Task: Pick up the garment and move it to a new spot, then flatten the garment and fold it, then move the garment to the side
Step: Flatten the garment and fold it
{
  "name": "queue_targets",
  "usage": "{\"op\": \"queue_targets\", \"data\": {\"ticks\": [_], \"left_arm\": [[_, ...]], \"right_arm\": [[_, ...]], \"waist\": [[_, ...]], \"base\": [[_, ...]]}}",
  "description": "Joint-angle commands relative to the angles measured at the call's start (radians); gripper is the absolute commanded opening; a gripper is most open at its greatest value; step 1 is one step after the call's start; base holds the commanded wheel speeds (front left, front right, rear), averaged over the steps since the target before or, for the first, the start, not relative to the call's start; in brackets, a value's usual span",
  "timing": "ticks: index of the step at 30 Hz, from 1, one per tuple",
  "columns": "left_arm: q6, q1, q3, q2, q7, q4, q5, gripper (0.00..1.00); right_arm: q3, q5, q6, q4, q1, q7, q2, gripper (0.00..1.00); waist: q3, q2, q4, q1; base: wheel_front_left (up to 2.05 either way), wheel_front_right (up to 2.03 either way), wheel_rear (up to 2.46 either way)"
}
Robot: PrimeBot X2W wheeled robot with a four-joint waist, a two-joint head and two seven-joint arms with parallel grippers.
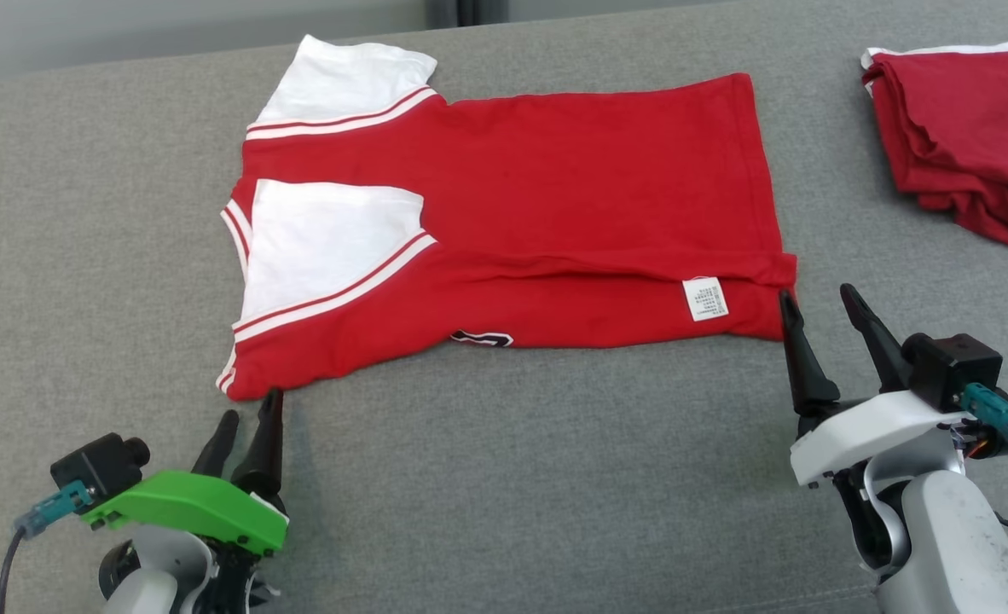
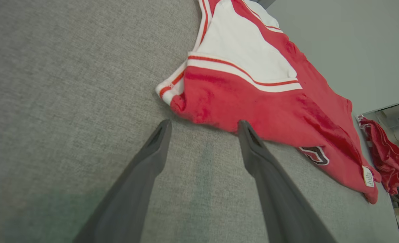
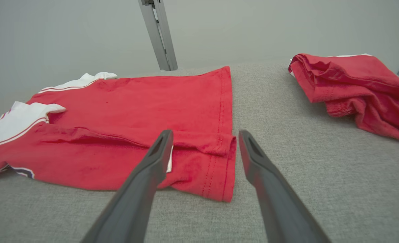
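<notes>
Now: red garment (image 1: 555,196) with white sleeves lies flat on the grey cloth surface (image 1: 504,477), collar end toward the robot's left, hem toward its right, near long edge folded over.

- Left gripper (image 1: 252,405): jaws spread, nothing between them. Tips sit just beside the garment's near left corner. In the left wrist view one finger tip meets the red edge; the other is over bare grey.
- Right gripper (image 1: 815,293): jaws parted wide, nothing held. The near hem corner lies between the two fingers in the right wrist view; cannot tell whether they touch it.
- Pose: both arms low at the near side, fingers pointing away from the robot. Left wrist housing green, right one white.
- Writing: white care label (image 1: 705,298) near the hem corner, print too small to read. A dark-outlined white mark peeks from the near fold, not legible.
- Second red garment (image 1: 964,136), folded, well apart at far right.
</notes>
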Motion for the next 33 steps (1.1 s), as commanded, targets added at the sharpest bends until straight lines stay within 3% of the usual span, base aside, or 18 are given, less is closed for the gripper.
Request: {"op": "queue_targets", "data": {"ticks": [1,9,10,11,12,13,25,26,27,28,29,30,33], "left_arm": [[0.002,-0.031,0.008,-0.001,-0.002,0.015,-0.007,1.0],[-0.022,-0.099,0.029,-0.005,-0.017,0.113,-0.016,0.98],[-0.022,-0.104,0.033,-0.008,-0.02,0.121,-0.019,0.82],[-0.029,-0.112,0.035,-0.009,-0.029,0.124,-0.016,0.44],[-0.033,-0.119,0.039,-0.009,-0.038,0.126,-0.012,0.29],[-0.039,-0.125,0.044,-0.01,-0.049,0.128,-0.011,0.02],[-0.067,-0.16,0.025,-0.02,-0.09,0.12,0.021,0.0],[-0.071,-0.16,0.022,-0.02,-0.093,0.118,0.024,0.0],[-0.074,-0.159,0.02,-0.021,-0.094,0.117,0.024,0.0],[-0.076,-0.158,0.018,-0.022,-0.095,0.117,0.025,0.0],[-0.076,-0.156,0.016,-0.02,-0.098,0.115,0.029,0.0],[-0.078,-0.155,0.015,-0.018,-0.1,0.111,0.033,0.0],[-0.082,-0.153,0.012,-0.013,-0.104,0.1,0.037,0.0]], "right_arm": [[0.004,-0.004,-0.001,-0.006,0.001,0.005,-0.003,1.0],[0.005,-0.005,-0.001,0.015,-0.004,0.062,-0.003,1.0],[0.003,-0.005,-0.001,0.022,-0.003,0.073,-0.003,1.0],[0.002,-0.004,-0.001,0.029,-0.005,0.082,-0.003,1.0],[0.001,-0.002,-0.001,0.036,-0.009,0.088,-0.003,1.0],[0.0,-0.001,-0.001,0.047,-0.016,0.093,-0.003,1.0],[0.014,0.017,-0.001,0.227,-0.124,0.134,-0.004,1.0],[0.017,0.021,-0.001,0.241,-0.132,0.138,-0.003,0.91],[0.022,0.021,-0.001,0.254,-0.137,0.147,-0.003,0.45],[0.028,0.02,-0.001,0.268,-0.14,0.156,-0.003,0.25],[0.031,0.023,-0.001,0.276,-0.142,0.163,-0.003,0.16],[0.033,0.026,-0.001,0.285,-0.144,0.167,-0.003,0.0],[0.032,0.037,-0.001,0.291,-0.161,0.171,-0.003,0.0]], "waist": [[0.019,0.0,-0.02,0.0],[0.052,0.0,-0.054,0.0],[0.054,0.0,-0.055,0.0],[0.055,0.0,-0.056,0.0],[0.057,0.0,-0.055,0.0],[0.058,0.0,-0.055,0.0],[0.054,0.0,-0.017,0.0],[0.053,0.0,-0.014,0.0],[0.051,0.0,-0.012,0.0],[0.049,0.0,-0.01,0.0],[0.047,0.0,-0.009,0.0],[0.044,0.0,-0.008,0.0],[0.032,0.0,-0.007,0.0]], "base": [[0.0,0.0,0.0],[0.0,0.0,0.0],[0.0,0.0,0.0],[0.0,0.0,0.0],[0.0,0.0,0.0],[0.0,0.0,0.0],[0.0,0.0,0.0],[0.0,0.0,0.0],[0.0,0.0,0.0],[0.0,0.0,0.0],[0.0,0.0,0.0],[0.0,0.0,0.0],[0.0,0.0,0.0]]}}
